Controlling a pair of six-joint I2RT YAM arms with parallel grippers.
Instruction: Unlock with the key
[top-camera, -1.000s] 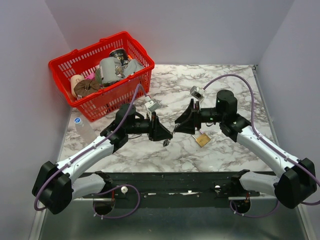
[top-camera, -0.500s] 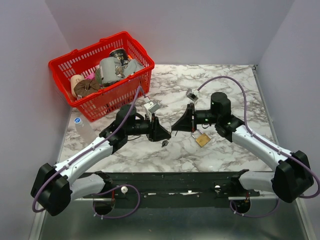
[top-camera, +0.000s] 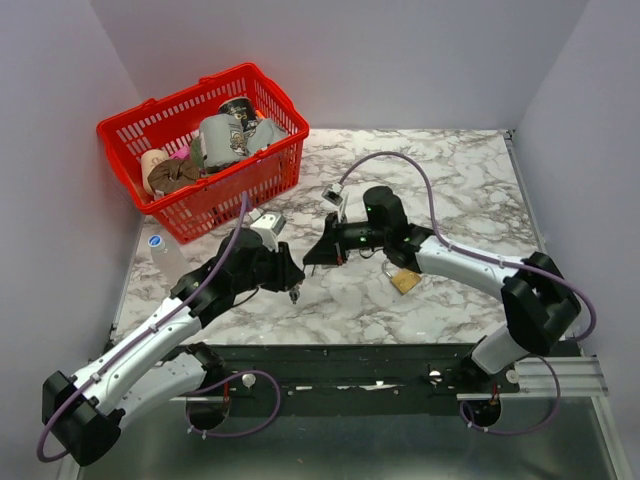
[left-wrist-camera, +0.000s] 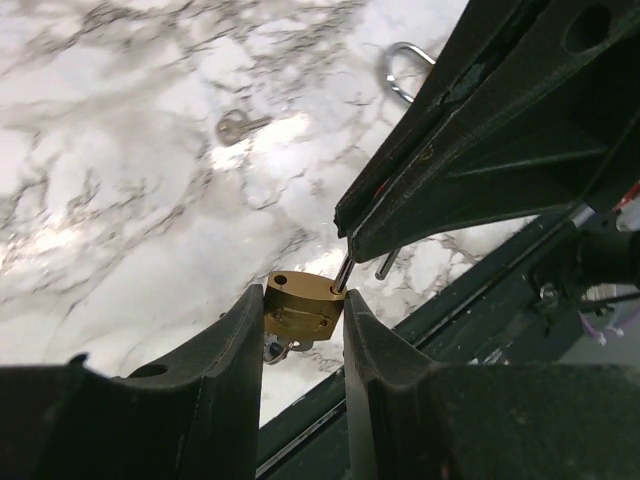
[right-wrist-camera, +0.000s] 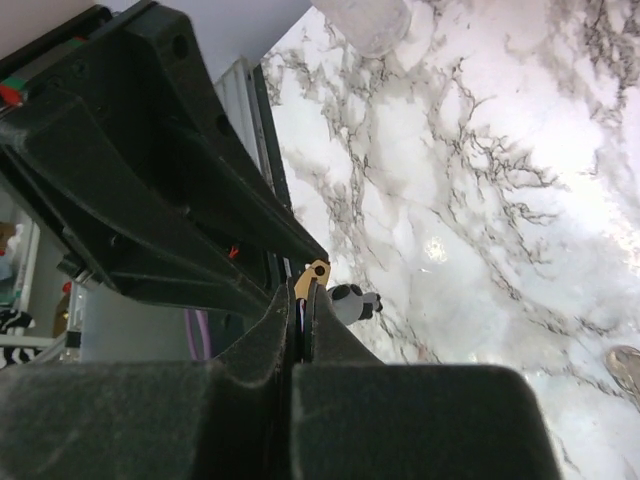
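Both arms have swung left and nearer; the right hand (left-wrist-camera: 348, 222) is pinched shut on the key (left-wrist-camera: 342, 272), its blade tip at the small padlock (left-wrist-camera: 300, 310) clamped in the half-open left hand (left-wrist-camera: 302, 294). Light, thin, rigid: hold its head.

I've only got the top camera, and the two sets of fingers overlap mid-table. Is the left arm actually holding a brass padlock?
Observer: Yes. The left wrist view shows a small brass padlock pinched between the left fingers.
Operator: Where's the key?
Observer: The shut right fingers hold the tiny key. Its thin silver metal blade meets the padlock's face near one edge. Whether it is seated, I can't tell.
Operator: Anything loose nearby?
Observer: A loose silver key lies flat on the white marble table, beyond the padlock.
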